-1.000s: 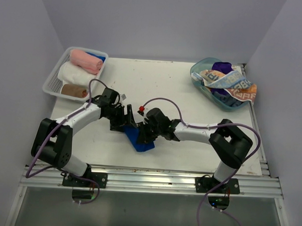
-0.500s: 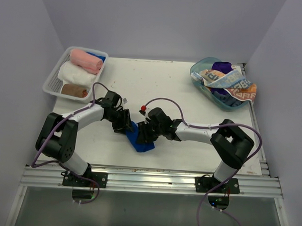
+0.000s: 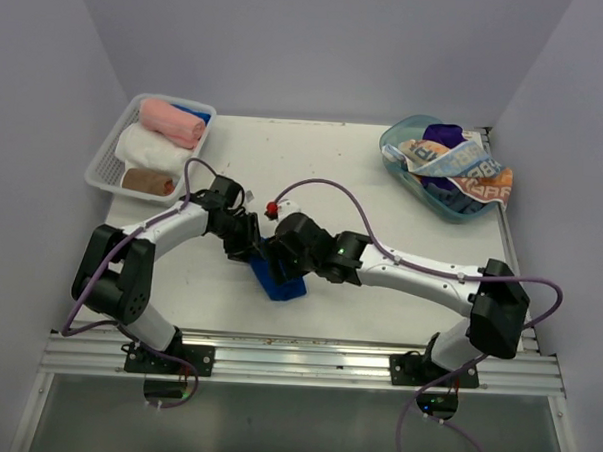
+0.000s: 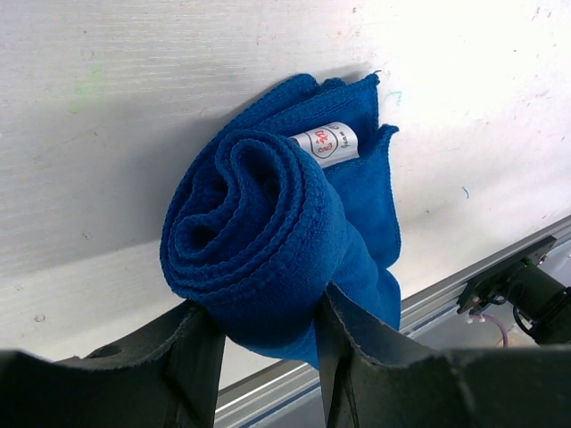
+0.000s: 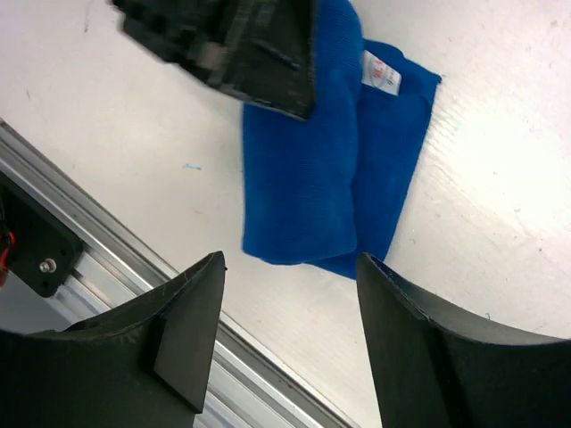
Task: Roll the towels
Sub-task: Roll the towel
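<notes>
My bench: one white table (image 3: 334,177), its top scuffed and faintly marked. Pale lilac walls (image 3: 319,47) close my back and both sides. Aluminium rail (image 3: 306,358) along my near edge; dark glassy panel (image 3: 293,426) below it. Light soft, even.

Bright even light, soft shadows, washed-out glare on the table (image 4: 464,71), sharp focus.

Top view: my left gripper (image 3: 247,242) and right gripper (image 3: 283,249) cover far part of towel (image 3: 282,285). Left wrist: bottom of roll hidden behind my fingers (image 4: 192,357); label (image 4: 326,143) print too small to read. Right wrist: towel far end under left gripper.
</notes>
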You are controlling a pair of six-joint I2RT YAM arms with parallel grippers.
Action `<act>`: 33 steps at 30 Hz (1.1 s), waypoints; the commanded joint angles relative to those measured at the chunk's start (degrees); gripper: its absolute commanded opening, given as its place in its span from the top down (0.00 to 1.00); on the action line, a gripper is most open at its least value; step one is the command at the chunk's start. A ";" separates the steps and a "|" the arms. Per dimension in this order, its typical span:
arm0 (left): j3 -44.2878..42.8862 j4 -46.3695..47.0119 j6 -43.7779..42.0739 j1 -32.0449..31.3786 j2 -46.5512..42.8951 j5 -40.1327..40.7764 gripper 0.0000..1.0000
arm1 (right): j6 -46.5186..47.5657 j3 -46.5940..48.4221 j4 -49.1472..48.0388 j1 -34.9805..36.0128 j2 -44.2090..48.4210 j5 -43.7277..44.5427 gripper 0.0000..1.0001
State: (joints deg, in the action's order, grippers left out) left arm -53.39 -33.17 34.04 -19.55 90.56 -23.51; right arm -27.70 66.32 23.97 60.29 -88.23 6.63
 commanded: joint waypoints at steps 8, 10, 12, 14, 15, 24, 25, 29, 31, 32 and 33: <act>-2.43 -1.90 0.67 -0.31 1.54 1.36 0.56 | 7.31 16.46 13.65 12.39 -13.28 20.33 0.31; -2.60 -2.08 0.67 -0.40 1.55 1.53 0.56 | 8.19 18.13 14.35 13.62 -16.35 21.57 0.30; -2.60 -2.08 0.59 -0.40 1.72 1.71 0.56 | 8.28 18.49 14.53 14.32 -18.90 22.46 0.30; -2.51 -1.99 0.67 -0.40 1.72 1.71 0.56 | 8.02 18.40 14.00 14.59 -20.40 22.37 0.31; -2.60 -1.90 0.67 -0.40 1.89 1.62 0.56 | 7.76 18.23 13.83 14.68 -21.02 22.72 0.32; -3.30 -2.34 -0.03 -0.40 2.16 1.71 0.46 | 4.42 15.86 12.34 14.24 -22.87 25.10 0.82; -3.74 -2.69 -0.38 -0.40 1.99 1.71 0.42 | 3.89 15.07 11.55 13.89 -22.00 23.27 0.90; -5.67 -4.09 -1.35 -0.40 1.28 1.89 0.22 | 2.48 8.66 3.31 11.35 -15.51 14.94 0.97; -6.99 -4.71 -1.70 -0.31 0.84 2.41 0.18 | 0.12 4.44 0.57 9.32 -13.56 11.49 1.00; -7.34 -4.89 -1.70 -0.31 0.58 2.41 0.17 | -0.59 3.04 -2.40 8.62 -12.51 7.64 1.00; -7.61 -4.98 -1.79 -0.23 0.32 2.41 0.17 | -1.47 0.06 -4.00 7.05 -10.58 5.95 1.00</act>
State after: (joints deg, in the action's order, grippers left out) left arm -58.04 -37.01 33.34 -19.66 92.16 -21.78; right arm -24.84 71.11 26.96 70.30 -103.57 20.99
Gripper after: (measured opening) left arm 0.826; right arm 0.112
